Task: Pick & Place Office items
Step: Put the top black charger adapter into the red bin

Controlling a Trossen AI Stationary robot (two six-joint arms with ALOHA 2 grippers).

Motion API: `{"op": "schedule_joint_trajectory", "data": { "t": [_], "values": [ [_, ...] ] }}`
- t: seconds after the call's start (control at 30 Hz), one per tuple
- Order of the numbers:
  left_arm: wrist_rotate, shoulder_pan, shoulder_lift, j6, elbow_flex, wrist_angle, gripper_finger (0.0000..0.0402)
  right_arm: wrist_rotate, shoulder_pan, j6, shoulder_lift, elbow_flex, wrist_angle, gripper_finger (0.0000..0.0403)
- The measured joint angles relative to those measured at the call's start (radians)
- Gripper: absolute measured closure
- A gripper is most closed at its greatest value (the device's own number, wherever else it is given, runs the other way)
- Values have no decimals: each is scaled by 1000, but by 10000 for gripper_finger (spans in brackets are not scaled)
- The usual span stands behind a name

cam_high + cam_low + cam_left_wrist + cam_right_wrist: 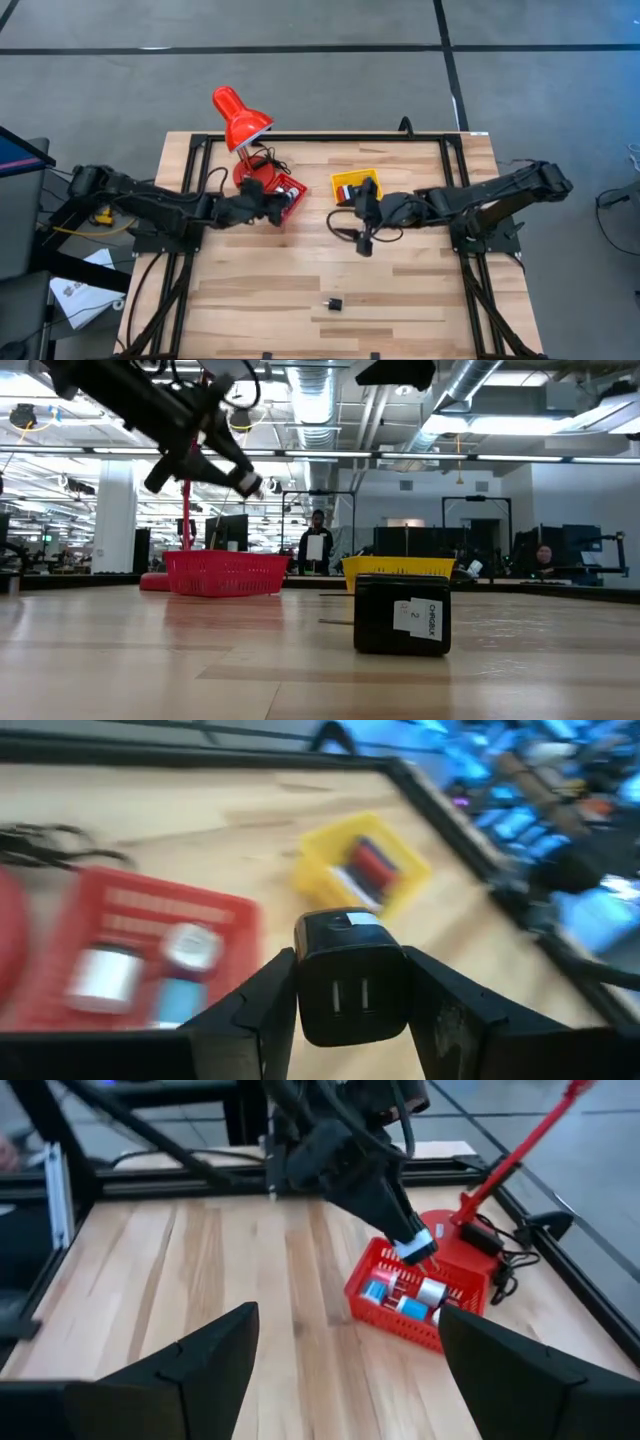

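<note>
left gripper (350, 1010) clenched on black plug (350, 982), hovering over red basket (289, 199) for drop | right gripper (345, 1355) released, idle near yellow basket (356, 185) | black block (334, 302) alone, near desk edge

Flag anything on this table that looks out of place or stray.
One black block sits alone near the table's front edge, far from the red basket and yellow basket holding the other pieces. Nothing looks spilled or damaged.
</note>
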Motion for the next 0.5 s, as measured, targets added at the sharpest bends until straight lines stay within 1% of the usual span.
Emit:
{"op": "schedule_joint_trajectory", "data": {
  "t": [0.13,0.27,0.4,0.5],
  "values": [
    [2,98,0,19,0,-56,252,3,-14,30,5,-8,27,101],
    [36,176,9,24,0,-95,250,2,-14,30,41,-8,27,101],
    [104,213,48,25,2,-102,251,2,-11,30,83,-8,42,101],
    [152,209,93,23,2,-104,252,1,-11,30,115,-8,54,101]
  ]
}}
